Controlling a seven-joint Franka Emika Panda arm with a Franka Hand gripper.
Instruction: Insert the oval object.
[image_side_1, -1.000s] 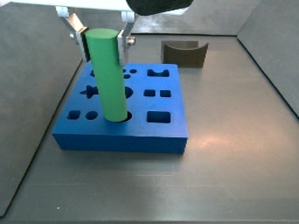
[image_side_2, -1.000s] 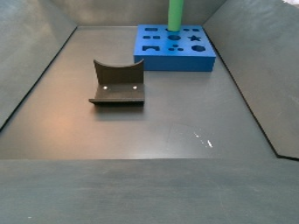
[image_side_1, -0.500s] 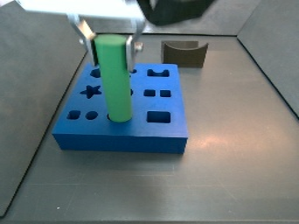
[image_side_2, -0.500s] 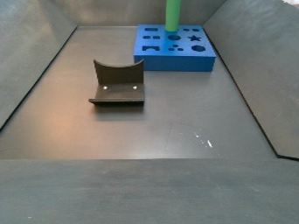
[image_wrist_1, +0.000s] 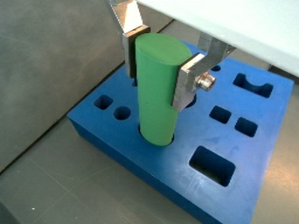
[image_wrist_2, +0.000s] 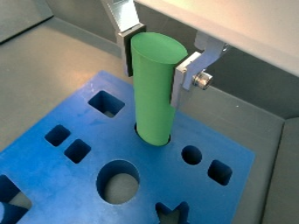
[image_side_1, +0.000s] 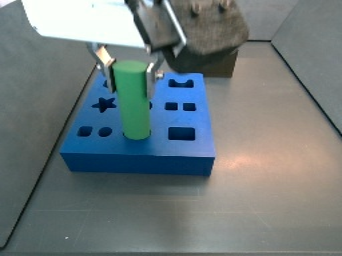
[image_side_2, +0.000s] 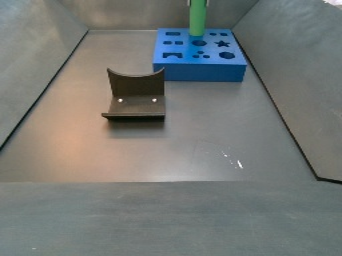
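The bright green oval peg (image_side_1: 131, 100) stands upright with its lower end inside a hole in the blue block (image_side_1: 140, 162). It shows in both wrist views (image_wrist_1: 156, 96) (image_wrist_2: 153, 87) and at the far end of a side view (image_side_2: 198, 15). My gripper (image_side_1: 130, 62) is above the block and shut on the peg's upper part. Its silver fingers (image_wrist_1: 190, 77) (image_wrist_2: 188, 72) press on the peg's two sides. The gripper (image_wrist_1: 160, 54) (image_wrist_2: 156, 54) itself is cut off in the side view that shows the block (image_side_2: 201, 70) far away.
The blue block has several other shaped holes, among them a star (image_side_1: 102, 103) and a square (image_wrist_1: 215, 166). A dark grey curved block (image_side_2: 134, 95) lies apart on the floor, partly hidden behind my gripper in a side view (image_side_1: 222, 64). Grey walls enclose the floor.
The gripper has moved down with the peg. The peg's top is lower and more of it sits inside the hole in the blue block.
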